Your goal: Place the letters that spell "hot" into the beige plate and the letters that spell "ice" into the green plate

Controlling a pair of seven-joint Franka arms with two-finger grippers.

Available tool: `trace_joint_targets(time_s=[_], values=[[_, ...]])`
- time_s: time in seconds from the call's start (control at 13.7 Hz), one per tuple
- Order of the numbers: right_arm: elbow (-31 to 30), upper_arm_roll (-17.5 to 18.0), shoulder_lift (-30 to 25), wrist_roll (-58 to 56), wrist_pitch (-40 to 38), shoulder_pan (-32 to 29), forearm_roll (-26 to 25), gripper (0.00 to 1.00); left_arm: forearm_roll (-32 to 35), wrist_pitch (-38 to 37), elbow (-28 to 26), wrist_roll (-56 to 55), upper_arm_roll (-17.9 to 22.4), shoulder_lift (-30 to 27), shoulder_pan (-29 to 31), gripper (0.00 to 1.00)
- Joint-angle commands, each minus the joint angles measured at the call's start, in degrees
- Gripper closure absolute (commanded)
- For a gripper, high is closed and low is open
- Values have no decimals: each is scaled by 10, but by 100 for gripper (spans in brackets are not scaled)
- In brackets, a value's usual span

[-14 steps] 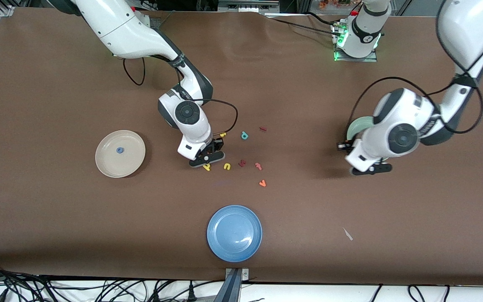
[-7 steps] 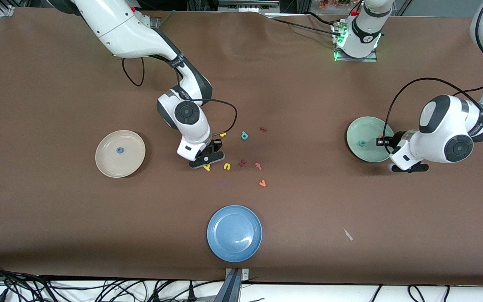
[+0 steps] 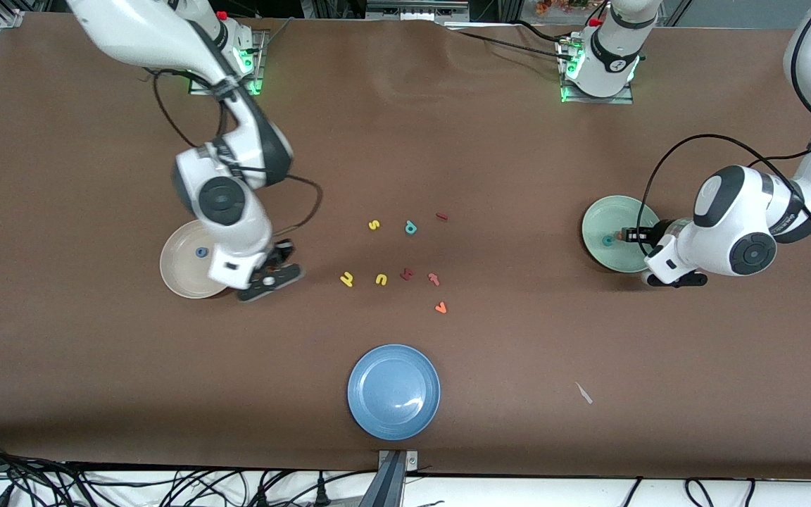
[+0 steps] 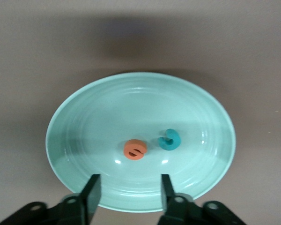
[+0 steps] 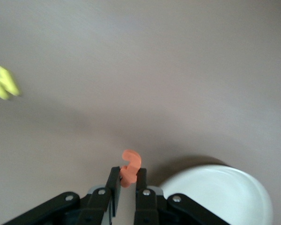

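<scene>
A brown tabletop point(image 3: 490, 366) carries three plates and a scatter of foam letters under the two arms.

The right gripper point(image 5: 127, 185) hangs over the tabletop just beside the beige plate point(image 3: 184, 271), its fingers point(image 5: 113, 183) clenched on the orange "t" point(image 5: 129, 167). The left gripper point(image 4: 129, 197) hovers at the rim of the green plate point(image 3: 606, 218), at the left arm's end of the tabletop; its fingers point(image 4: 92, 192) stand apart and grip nothing. The orange "e" point(image 4: 135, 149) lies in that plate just beside the teal "c" point(image 4: 169, 139).

Compared with a second ago, the right gripper has left the letter cluster, where it was down beside the yellow "h" point(image 3: 347, 279), and has carried the "t" toward the beige plate. The left arm, which then covered most of the green plate, has swung outward, and its fingers have released the "e" into the plate.

Count: one beige plate holding one blue "o" point(image 3: 200, 252); one green plate holding two letters; one blue plate point(image 3: 393, 391), nearest the front camera. Eight letters lie loose mid-tabletop: the "h", a yellow "u" point(image 3: 381, 279), another small yellow letter point(image 3: 374, 224), a teal "p" point(image 3: 410, 227), the dark red "i" point(image 3: 441, 217), a dark red letter point(image 3: 407, 274), a pinkish-red "t" point(image 3: 434, 279) and an orange "v" point(image 3: 440, 307).
</scene>
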Motion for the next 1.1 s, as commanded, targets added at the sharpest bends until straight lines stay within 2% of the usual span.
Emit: trace_joint_targets(time_s=[0.0, 0.15, 0.22, 0.29, 0.37, 0.44, 0.51, 0.66, 0.8, 0.95, 1.02], values=[[-85, -36, -52, -99, 13, -16, 2, 100, -6, -8, 16, -40, -38, -20, -9, 1], [-131, -49, -77, -138, 24, -35, 2, 100, -8, -5, 17, -139, -89, -20, -11, 1], [-149, -58, -85, -144, 30, -38, 2, 92, -8, -1, 17, -190, -104, -19, -26, 1], [-161, -65, -88, -151, 35, -39, 2, 88, -8, 11, 18, -242, -105, -18, -56, 1], [-164, -66, -89, -154, 39, -39, 3, 78, -8, 43, 17, -301, -105, -16, -83, 1], [-164, -67, -89, -154, 39, -39, 12, 73, -8, 75, 15, -362, -105, -12, -108, 1], [-164, -66, -89, -154, 39, -39, 29, 59, -8, 103, 15, -421, -105, -6, -130, 1], [-162, -66, -89, -154, 38, -39, 45, 55, -6, 151, 8, -527, -103, 1, -165, 1], [-161, -65, -89, -152, 38, -39, 47, 51, -2, 157, 4, -578, -99, 16, -213, 5], [-157, -61, -84, -144, 38, -39, 62, 51, 0, 200, 3, -691, -67, 21, -261, 5], [-147, -59, -77, -142, 39, -39, 86, 51, 0, 227, 2, -737, -55, 24, -280, 5]])
